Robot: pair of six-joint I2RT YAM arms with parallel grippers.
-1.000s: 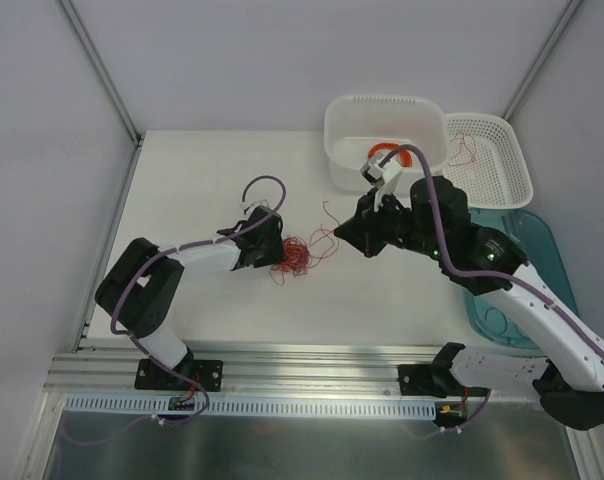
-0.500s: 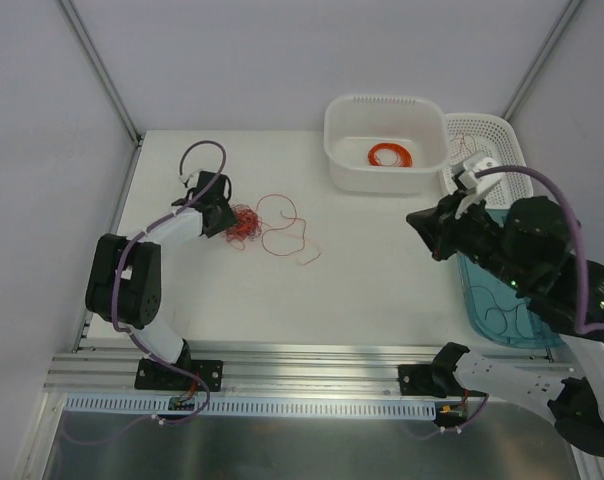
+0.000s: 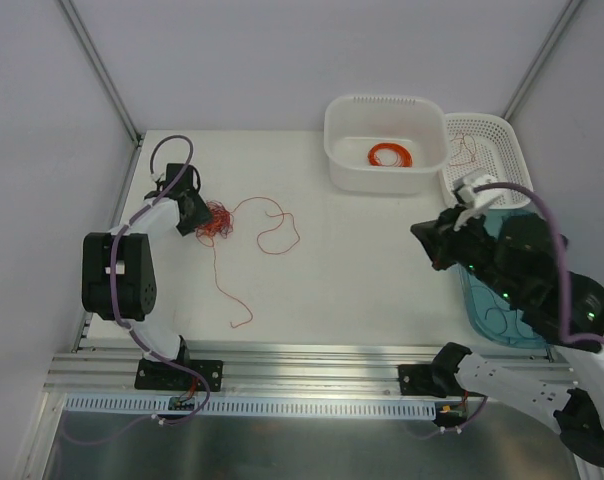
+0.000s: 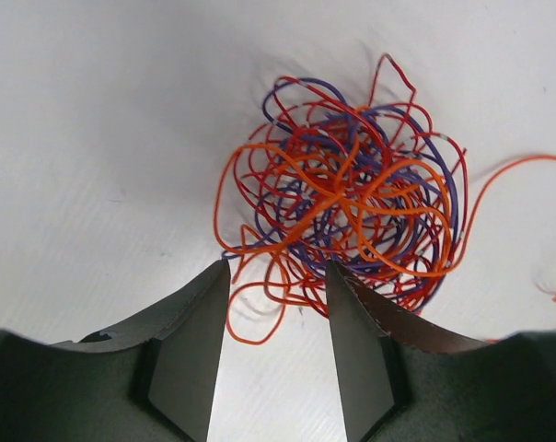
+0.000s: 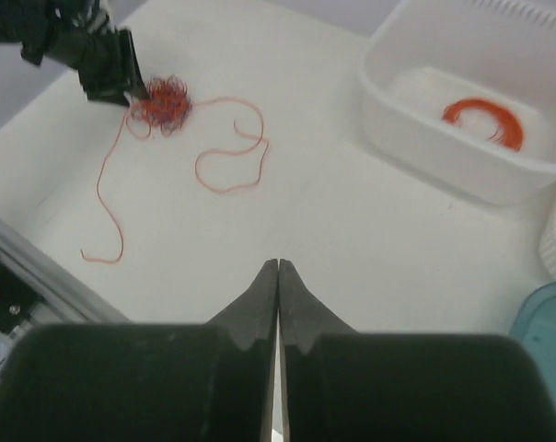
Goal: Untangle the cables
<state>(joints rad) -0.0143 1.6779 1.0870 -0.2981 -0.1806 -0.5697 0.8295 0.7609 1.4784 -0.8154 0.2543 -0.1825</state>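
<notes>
left gripper [image 4: 278,267]: jaws partly open and pinching nothing. the lowest loops of the cables [image 4: 352,203] lie across the gap at the tips, with the bulk of the knot at 1 o'clock from them. right gripper [image 5: 278,267]: jaws fully closed and empty, raised at 3 o'clock of the table [image 3: 362,260], well apart from the work.

location: in the top view the knot sits at 9 o'clock on the table, touching the left fingertips.

handling, as judged: very light, soft, hair-thin wire, springy enough to hold its curl. it will slide on the smooth top and cinch tighter if yanked. the best hold is a free trailing end, pulled away slowly while the other jaws pin the knot (the wires look easily kinked).

count:
- one knot, in red, orange and purple-dark wire; the wires inside it cannot be counted.
- two trailing strands: one looping strand [image 3: 272,225] at 3 o'clock of the knot, one long strand [image 3: 227,285] running to 6 o'clock.
- one wound ring coil [image 3: 390,155] in one white tub [image 3: 385,100] at 1 o'clock.
- one perforated basket [image 3: 487,120] beside the tub, holding a few thin red strands, number unclear.
</notes>
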